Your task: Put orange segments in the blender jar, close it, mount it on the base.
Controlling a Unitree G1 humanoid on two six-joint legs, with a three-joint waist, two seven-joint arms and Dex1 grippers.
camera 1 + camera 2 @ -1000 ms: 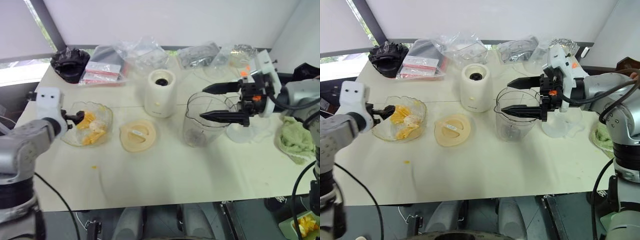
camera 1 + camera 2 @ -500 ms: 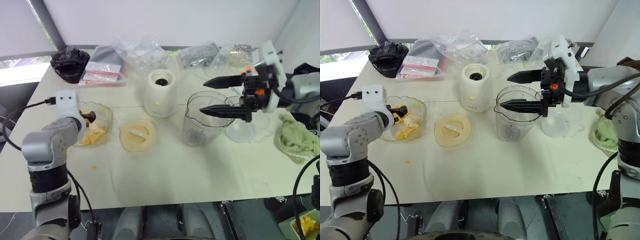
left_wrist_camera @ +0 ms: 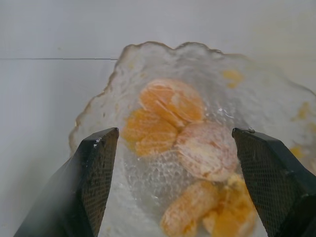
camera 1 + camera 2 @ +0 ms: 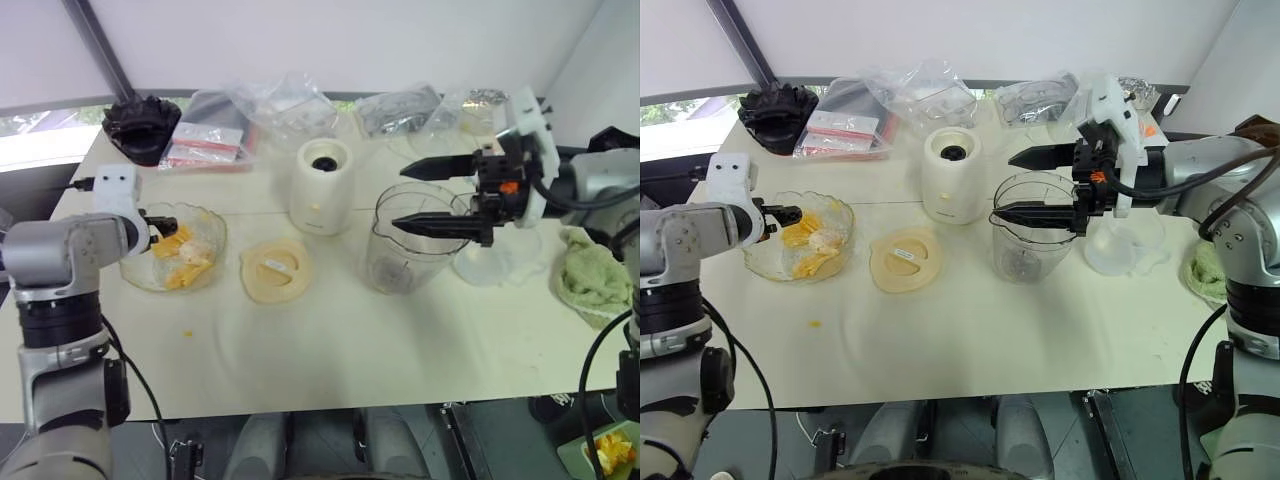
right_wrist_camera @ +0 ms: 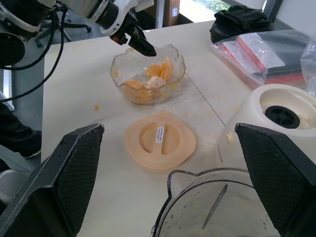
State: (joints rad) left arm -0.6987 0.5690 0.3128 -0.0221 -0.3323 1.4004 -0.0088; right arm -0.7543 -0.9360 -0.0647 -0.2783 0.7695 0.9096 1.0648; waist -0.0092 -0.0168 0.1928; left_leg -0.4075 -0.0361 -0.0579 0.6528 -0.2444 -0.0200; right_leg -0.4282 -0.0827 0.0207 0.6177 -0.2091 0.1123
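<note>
Left wrist view: my left gripper [image 3: 173,182] fingers spread wide, nothing between them, hovering over the orange segments [image 3: 173,101] in the glass dish [image 3: 266,94].
Left gripper: open and empty, at the dish's left rim in the head view, tips [image 4: 168,227] over the fruit, not gripping any.
Orange segments: piled in the scalloped glass dish [image 4: 135,275], left part of the table [image 4: 330,350]; one small orange bit [image 4: 187,334] lies loose on the table in front of the dish.
Right gripper: my right gripper [image 4: 435,193] fingers spread wide apart, pointing left, held just above the rim of the blender jar; it holds nothing.
Blender jar: clear blender jar [image 4: 400,260] upright on the table, open, right of centre, just beside the base but apart from it; looks empty in the right wrist view.
Base: cream base [image 4: 322,186] upright behind the lid, black socket on top bare.
Lid: flat cream lid [image 4: 277,270] lying on the table between dish and jar.
Back edge: plastic bags [image 4: 270,110] and a black object [image 4: 140,125].
Right side: green cloth [image 4: 590,275] at the table edge.
</note>
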